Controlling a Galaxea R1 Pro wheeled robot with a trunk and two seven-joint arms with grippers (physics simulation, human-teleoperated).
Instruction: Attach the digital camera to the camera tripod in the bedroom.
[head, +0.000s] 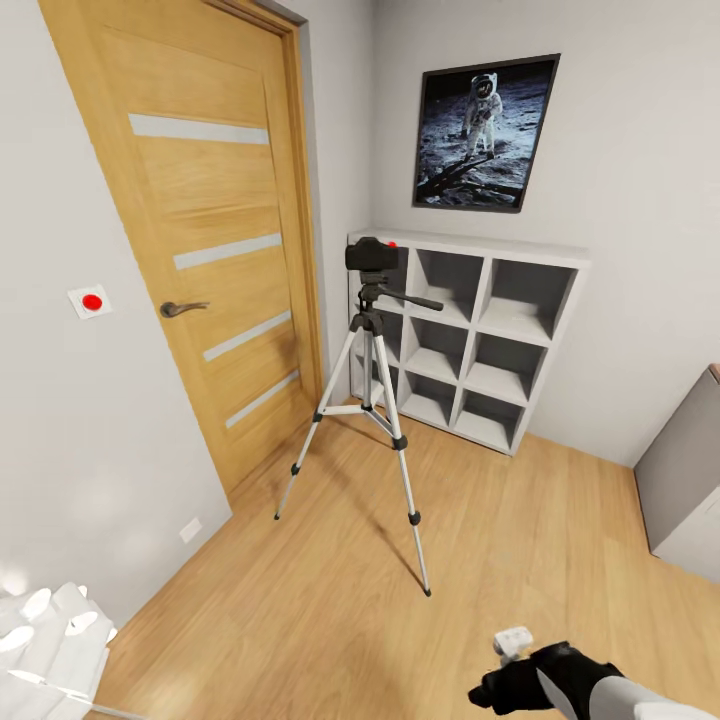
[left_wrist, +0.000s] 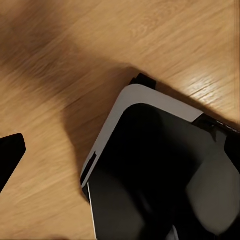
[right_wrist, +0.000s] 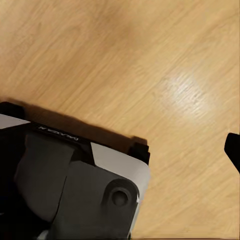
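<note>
The bedroom's plank floor (head: 330, 610) is seen stretching ahead of the right gripper (head: 512, 668), which is held low and near. The grey cube shelf (head: 470, 340) stands far beyond it. The camera tripod (head: 368, 420) stands well ahead, the digital camera (head: 372, 256) seated on its head. Both grippers are open.

An oak door (head: 215, 240) stands beside a grey cube shelf (head: 470, 340) under an astronaut poster (head: 485, 132).
</note>
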